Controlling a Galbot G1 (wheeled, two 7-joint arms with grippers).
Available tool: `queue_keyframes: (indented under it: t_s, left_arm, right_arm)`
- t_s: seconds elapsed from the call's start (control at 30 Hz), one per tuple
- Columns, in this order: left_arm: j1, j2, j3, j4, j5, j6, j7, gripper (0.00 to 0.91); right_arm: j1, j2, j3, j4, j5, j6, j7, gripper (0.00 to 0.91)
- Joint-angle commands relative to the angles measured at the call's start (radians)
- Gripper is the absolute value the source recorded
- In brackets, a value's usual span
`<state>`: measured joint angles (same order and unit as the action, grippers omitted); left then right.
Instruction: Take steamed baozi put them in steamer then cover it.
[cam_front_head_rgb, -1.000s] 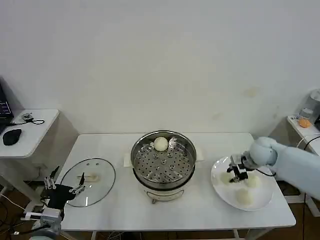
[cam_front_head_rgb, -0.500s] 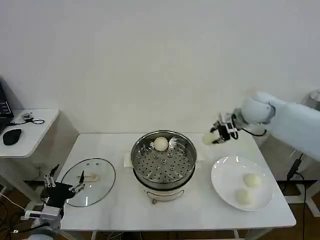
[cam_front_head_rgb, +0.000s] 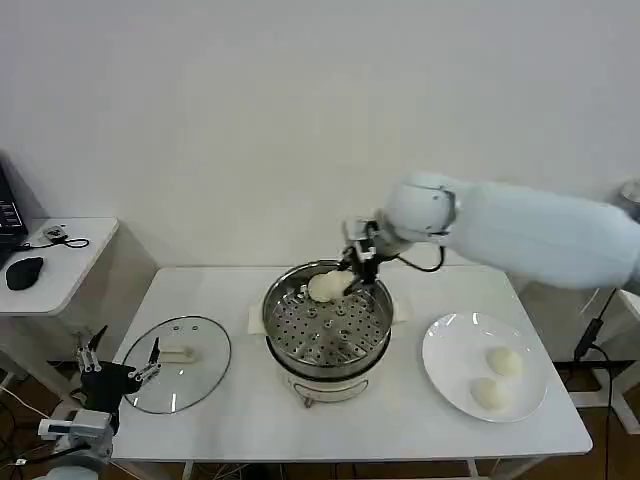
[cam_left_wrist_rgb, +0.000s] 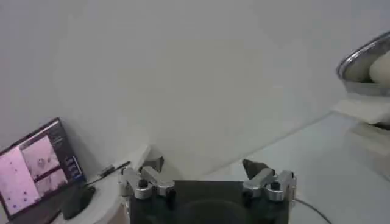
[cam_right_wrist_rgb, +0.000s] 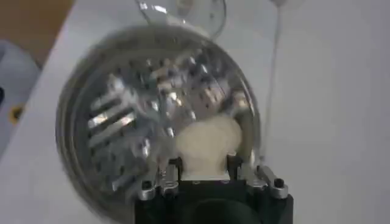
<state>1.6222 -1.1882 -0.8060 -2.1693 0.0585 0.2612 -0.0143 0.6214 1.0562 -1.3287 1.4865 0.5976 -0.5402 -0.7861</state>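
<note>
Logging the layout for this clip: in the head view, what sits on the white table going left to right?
Left gripper, open, at the table's left edge → glass cover lying flat → steamer, right gripper holding a baozi over its far rim → white plate with two baozi.

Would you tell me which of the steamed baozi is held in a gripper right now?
The baozi over the far side of the steamer, clamped in the right gripper. Of the other three baozi, two lie untouched on the white plate and one is in the steamer.
</note>
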Motion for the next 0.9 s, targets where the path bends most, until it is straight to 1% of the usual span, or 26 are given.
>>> queue_keyframes:
  t_s: [0.03, 0.07, 0.23, 0.63, 0.67, 0.7, 0.73, 0.9]
  left_arm:
    - [0.002, 0.001, -0.012, 0.002, -0.001, -0.002, 0.001, 0.907]
    - [0.003, 0.001, -0.015, 0.001, -0.002, -0.003, 0.001, 0.907]
    - [0.004, -0.002, -0.020, -0.001, -0.001, -0.003, 0.001, 0.907]
    - [0.015, -0.006, -0.027, -0.008, 0.000, -0.007, 0.001, 0.907]
    - [0.016, -0.007, -0.028, -0.009, 0.000, -0.008, 0.001, 0.907]
    - [0.019, -0.007, -0.029, -0.009, 0.000, -0.010, 0.001, 0.907]
    - [0.020, -0.008, -0.031, -0.008, -0.001, -0.012, 0.001, 0.907]
    - [0.026, -0.012, -0.034, -0.017, -0.001, -0.013, 0.001, 0.907]
  right_arm:
    - [-0.103, 0.178, -0.008, -0.157, 0.085, -0.072, 0.048, 0.544]
    - [-0.119, 0.188, -0.008, -0.174, 0.067, -0.068, 0.047, 0.554]
    - [-0.157, 0.219, 0.007, -0.223, 0.044, -0.063, 0.053, 0.574]
    - [-0.159, 0.256, 0.011, -0.241, 0.043, -0.067, 0.054, 0.574]
    - [-0.160, 0.256, 0.010, -0.242, 0.040, -0.067, 0.054, 0.635]
    - [-0.162, 0.256, 0.009, -0.243, 0.036, -0.068, 0.052, 0.725]
    - [-0.164, 0.255, 0.006, -0.244, 0.026, -0.069, 0.052, 0.907]
    - [-0.166, 0.236, 0.013, -0.232, 0.013, -0.064, 0.065, 0.907]
